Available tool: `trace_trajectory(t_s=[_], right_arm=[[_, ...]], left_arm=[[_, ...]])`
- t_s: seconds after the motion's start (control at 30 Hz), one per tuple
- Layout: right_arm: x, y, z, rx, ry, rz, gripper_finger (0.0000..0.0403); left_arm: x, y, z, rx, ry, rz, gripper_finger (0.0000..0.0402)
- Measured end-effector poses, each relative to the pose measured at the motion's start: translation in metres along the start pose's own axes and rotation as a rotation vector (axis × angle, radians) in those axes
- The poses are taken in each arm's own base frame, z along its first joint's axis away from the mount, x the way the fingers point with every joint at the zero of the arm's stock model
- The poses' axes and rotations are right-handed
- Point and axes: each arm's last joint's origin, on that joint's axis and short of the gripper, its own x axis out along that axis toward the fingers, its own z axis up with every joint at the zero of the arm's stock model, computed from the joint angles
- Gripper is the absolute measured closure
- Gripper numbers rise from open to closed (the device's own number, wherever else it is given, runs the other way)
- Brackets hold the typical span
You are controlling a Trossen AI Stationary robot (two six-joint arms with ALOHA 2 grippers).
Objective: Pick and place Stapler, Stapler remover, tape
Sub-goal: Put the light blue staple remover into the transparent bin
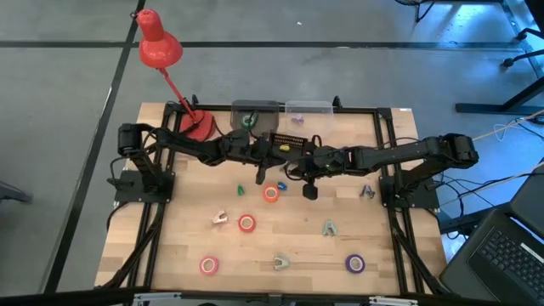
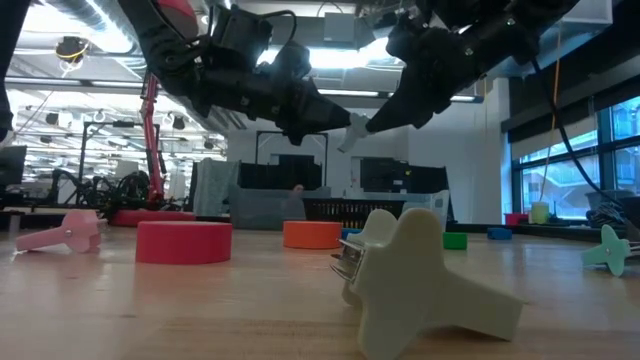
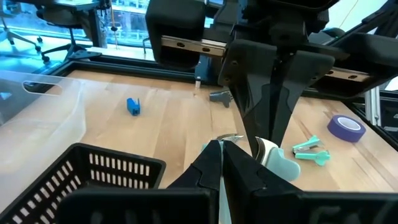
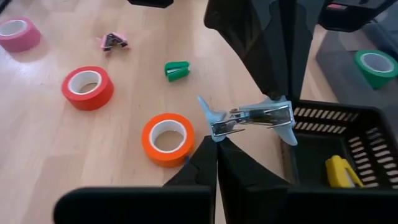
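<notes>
A light-blue stapler remover (image 4: pixel 252 118) with a metal body hangs in the air beside a black basket (image 4: pixel 373 155), and both grippers are shut on it. My left gripper (image 3: pixel 222 149) reaches in from the table's left, my right gripper (image 4: pixel 217 144) from the right. A yellow stapler (image 4: pixel 342 173) lies in the basket. On the table lie tape rolls: orange (image 4: pixel 166 138), red (image 4: pixel 87 87), pink (image 4: pixel 18 34) and purple (image 1: pixel 354 263). A green roll (image 4: pixel 376 65) lies in a grey bin behind the basket. My left gripper pinches the remover between its two fingers (image 4: pixel 280 74) at the wing on the end nearest the basket (image 4: pixel 275 101). The fingers lie across the remover. The remover is lifted clear of the table and lies about level. My right gripper has its shut fingertips on the opposite end of the remover, at the metal claw tip (image 4: pixel 214 132). It comes slanting down from the table's right. How much of the end sits between the fingers I cannot tell.
A small green stapler and other stapler removers lie loose on the wood: the removers are pink (image 1: pixel 220 218), cream (image 2: pixel 420 270), teal (image 1: pixel 328 227) and grey-blue (image 1: pixel 367 192). A red desk lamp (image 1: pixel 161 51) stands at the far left. A clear bin (image 1: pixel 308 109) stands at the far edge.
</notes>
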Motion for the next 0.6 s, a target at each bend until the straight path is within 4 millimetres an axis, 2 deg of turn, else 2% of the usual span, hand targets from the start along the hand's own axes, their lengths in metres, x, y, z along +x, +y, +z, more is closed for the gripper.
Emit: trace_trajectory(t_s=[0.3,0.47,0.6], right_arm=[[-0.002,-0.002,-0.007,-0.004,0.078,-0.085,0.0402],[-0.012,-0.004,-0.008,0.014,0.124,-0.116,0.0403],[-0.023,-0.015,0.0,-0.019,0.195,-0.28,0.0403]], left_arm=[[0.001,-0.002,-0.002,0.049,0.017,0.03,0.0359],[0.003,-0.01,-0.003,0.125,0.021,0.096,0.0302],[0.003,-0.012,0.0,0.148,0.003,0.194,0.0248]])
